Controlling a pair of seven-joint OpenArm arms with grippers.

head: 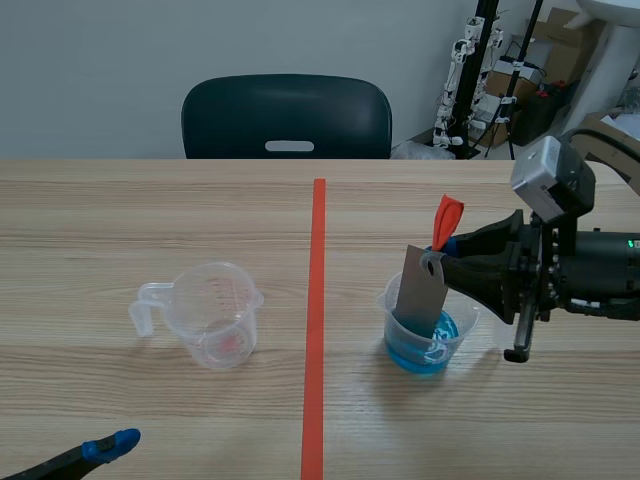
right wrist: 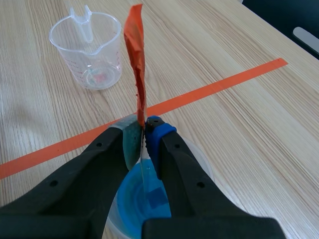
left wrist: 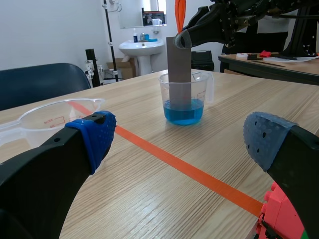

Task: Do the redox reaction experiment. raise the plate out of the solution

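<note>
We find the right end effector (head: 440,262) clamped on the top edge of the grey plate (head: 420,295), over the right half of the worktop (head: 150,220). In the right wrist view its two pads press flat against the plate's faces. An orange tab (head: 447,220) fixed to the plate's top stands up above the fingers.

The plate hangs into a clear cup (head: 425,340) that holds a blue solution (head: 420,355). In the left wrist view the plate's lower end is under the liquid surface, and the rest stands above the rim. In the scene view the plate leans slightly, with its top toward the right arm. The plate bears no readable writing.

The left end effector (left wrist: 182,142) is low at the near left edge of the worktop. Its fingers are spread wide with nothing between them, and one blue pad (left wrist: 94,137) is plainly visible.

A second clear measuring cup (head: 215,315) with a handle and spout stands on the left half of the worktop, well apart from the cup of solution. It carries red graduation marks and red print, which we find too small to read. An orange tape line (head: 318,300) runs between the two cups. A dark chair (head: 287,115) stands behind the far edge of the worktop.
</note>
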